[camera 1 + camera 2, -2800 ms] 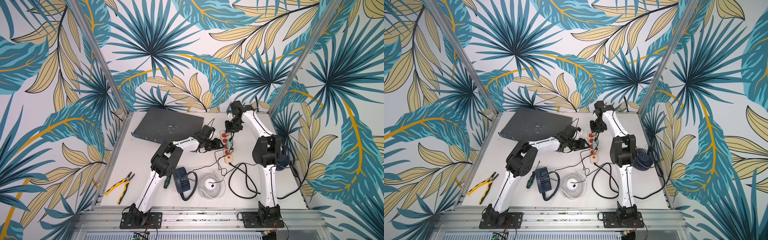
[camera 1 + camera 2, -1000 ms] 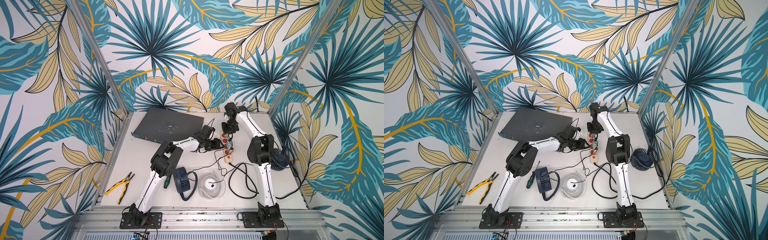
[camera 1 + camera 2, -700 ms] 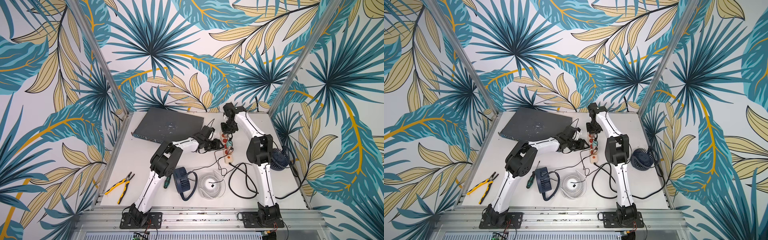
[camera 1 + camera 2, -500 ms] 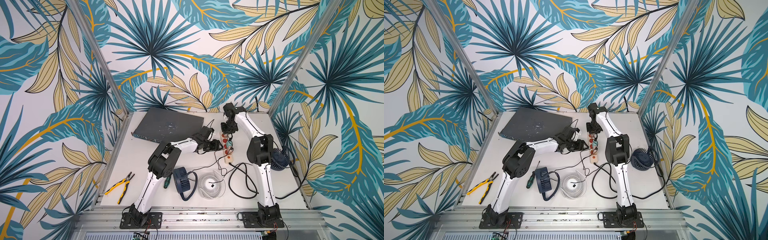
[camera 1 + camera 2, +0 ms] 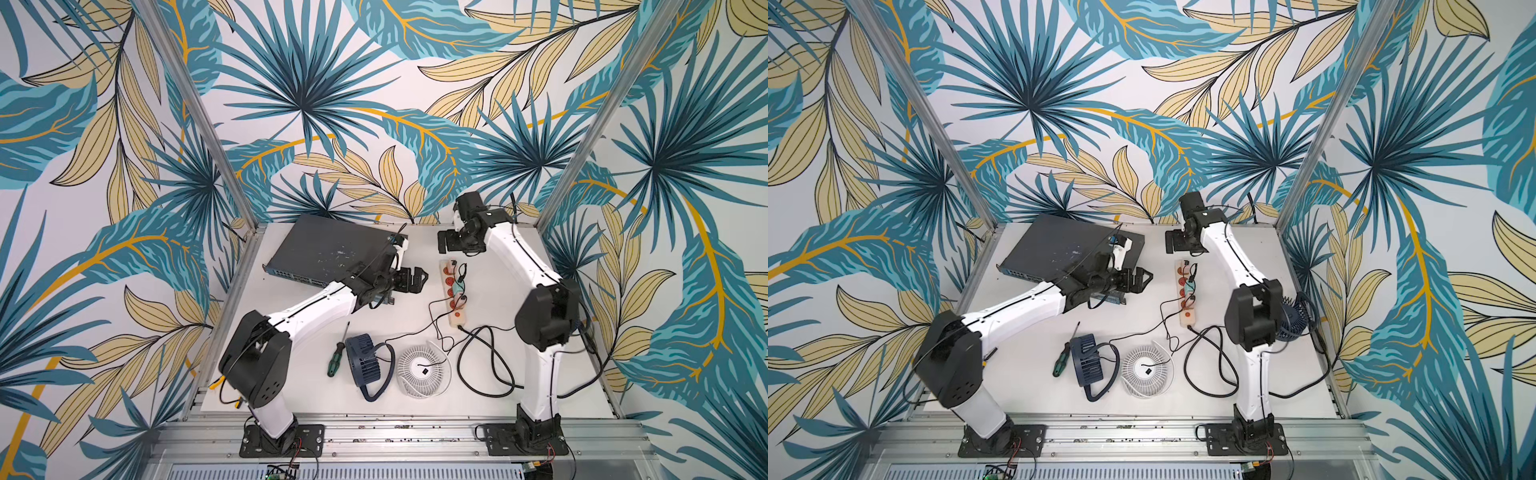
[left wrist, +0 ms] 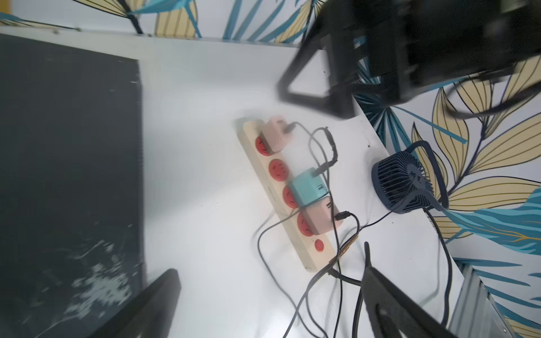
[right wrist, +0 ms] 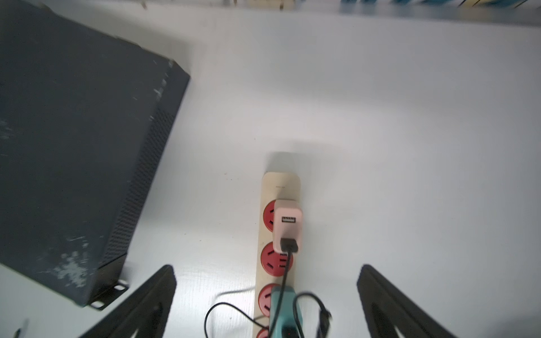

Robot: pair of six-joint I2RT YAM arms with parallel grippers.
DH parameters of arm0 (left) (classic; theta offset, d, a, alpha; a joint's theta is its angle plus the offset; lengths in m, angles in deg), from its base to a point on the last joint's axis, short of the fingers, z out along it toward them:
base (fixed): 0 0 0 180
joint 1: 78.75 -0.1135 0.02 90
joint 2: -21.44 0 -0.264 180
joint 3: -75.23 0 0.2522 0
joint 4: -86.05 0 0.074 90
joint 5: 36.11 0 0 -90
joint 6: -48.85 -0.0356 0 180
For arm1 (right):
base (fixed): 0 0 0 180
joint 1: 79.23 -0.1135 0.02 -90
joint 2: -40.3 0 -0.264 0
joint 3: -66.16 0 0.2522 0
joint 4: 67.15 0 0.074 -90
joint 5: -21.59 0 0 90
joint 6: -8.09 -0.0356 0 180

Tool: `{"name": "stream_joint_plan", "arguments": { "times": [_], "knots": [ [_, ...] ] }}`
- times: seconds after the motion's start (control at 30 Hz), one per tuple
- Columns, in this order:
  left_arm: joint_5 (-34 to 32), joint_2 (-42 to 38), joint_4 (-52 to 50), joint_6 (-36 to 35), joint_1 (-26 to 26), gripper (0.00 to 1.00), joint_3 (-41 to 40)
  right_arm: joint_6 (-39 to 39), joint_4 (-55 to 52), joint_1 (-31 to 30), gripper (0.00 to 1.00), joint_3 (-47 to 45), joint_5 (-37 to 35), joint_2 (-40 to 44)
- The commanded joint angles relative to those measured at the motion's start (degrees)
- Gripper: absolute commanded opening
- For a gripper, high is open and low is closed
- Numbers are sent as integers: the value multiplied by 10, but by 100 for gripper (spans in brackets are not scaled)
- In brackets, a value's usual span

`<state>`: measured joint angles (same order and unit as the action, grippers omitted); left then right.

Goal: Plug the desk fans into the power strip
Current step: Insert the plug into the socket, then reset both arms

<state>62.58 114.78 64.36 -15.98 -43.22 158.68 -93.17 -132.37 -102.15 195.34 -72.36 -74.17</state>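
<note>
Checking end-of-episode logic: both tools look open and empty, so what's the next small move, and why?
Likely pull both arms back from the power strip. The left tool and right tool stand open, empty, off the strip, and three adapters sit in its sockets. Which lead is the fan's I can't tell.

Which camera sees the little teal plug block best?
The left wrist view: the teal adapter shows whole and large, plugged into the power strip. The right wrist view cuts it off at the picture's edge; both top views show only a tiny speck.
</note>
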Motion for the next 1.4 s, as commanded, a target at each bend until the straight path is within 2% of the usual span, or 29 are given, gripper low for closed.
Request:
{"name": "stream_joint_plan", "arguments": {
  "times": [0.0,0.2,0.3,0.47,0.57,0.67,0.77,0.8,0.87,0.9,0.93,1.0,1.07,1.13,1.17,1.2,1.23,1.3,1.37],
  "knots": [
    [-105,-75,-4,-37,-24,100,-61,-16,84,2,100,-111,-31,120],
    [-209,-199,-19,-65,-106,100,-171,-63,302,37,100,-457,-56,343],
    [-249,-245,20,-83,-166,100,-243,-74,403,70,100,-610,-65,430],
    [-275,-287,105,-94,-275,100,-340,-78,569,113,100,-805,-104,526],
    [-318,-288,171,-125,-298,100,-384,-71,669,130,100,-874,-136,538],
    [-326,-250,278,-168,-300,100,-430,-44,754,136,100,-914,-172,524],
    [-266,-184,404,-204,-299,100,-462,-12,837,143,100,-942,-203,497],
    [-245,-175,384,-219,-300,100,-446,7,876,144,100,-955,-212,487],
    [-218,-154,420,-271,-295,100,-440,44,977,146,100,-993,-213,468],
    [-203,-140,491,-296,-297,100,-458,59,1027,148,100,-1011,-208,457],
    [-183,-118,520,-298,-304,100,-468,68,1066,149,100,-1023,-204,445],
    [-155,-40,645,-312,-308,100,-489,75,1107,153,100,-1031,-199,418],
    [-152,-68,527,-299,-316,100,-459,87,1118,155,100,-1020,-176,396],
    [-143,-54,572,-289,-324,100,-469,106,1169,158,100,-1019,-152,369],
    [-144,-66,529,-287,-325,100,-458,119,1196,159,100,-1018,-145,353],
    [-144,-60,559,-288,-325,100,-465,124,1211,160,100,-1008,-141,325],
    [-144,-64,539,-288,-325,100,-461,125,1226,162,100,-1003,-134,299],
    [-144,-62,547,-288,-325,100,-463,116,1191,173,100,-988,-109,297],
    [-141,-64,539,-289,-325,100,-460,101,1224,194,100,-1008,-74,295]
  ]
}}
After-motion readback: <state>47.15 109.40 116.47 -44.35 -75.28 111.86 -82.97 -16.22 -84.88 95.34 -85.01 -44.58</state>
